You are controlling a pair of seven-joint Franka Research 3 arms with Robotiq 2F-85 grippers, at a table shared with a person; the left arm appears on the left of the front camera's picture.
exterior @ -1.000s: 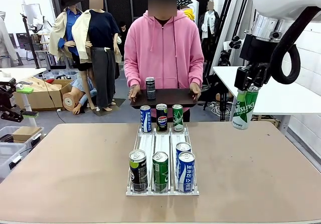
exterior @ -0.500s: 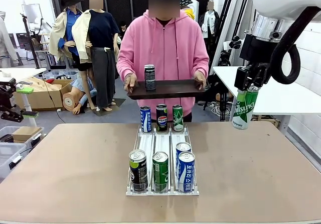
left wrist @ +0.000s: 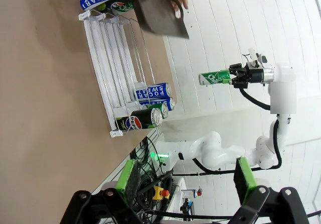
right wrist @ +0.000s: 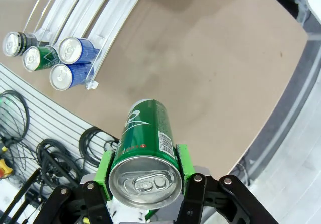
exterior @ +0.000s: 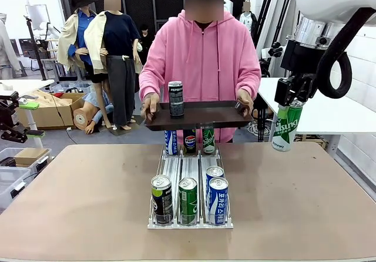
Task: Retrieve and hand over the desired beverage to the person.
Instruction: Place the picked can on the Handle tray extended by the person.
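High at the table's right side, my right gripper is shut on the top of a green Chilsung cider can, which hangs upright above the table. The right wrist view has the same green can clamped between the green pads. At the far side, the person in a pink hoodie holds a dark tray in both hands. A dark can stands on its left part. My left gripper stands open with nothing between its fingers, off the table's left.
A clear can rack stands mid-table. Several cans fill its near end, among them a black one, a green one and a blue one. Three more cans stand at its far end under the tray.
The person has raised the tray and brought it forward over the rack's far end, partly hiding the far cans. Neither arm has moved.
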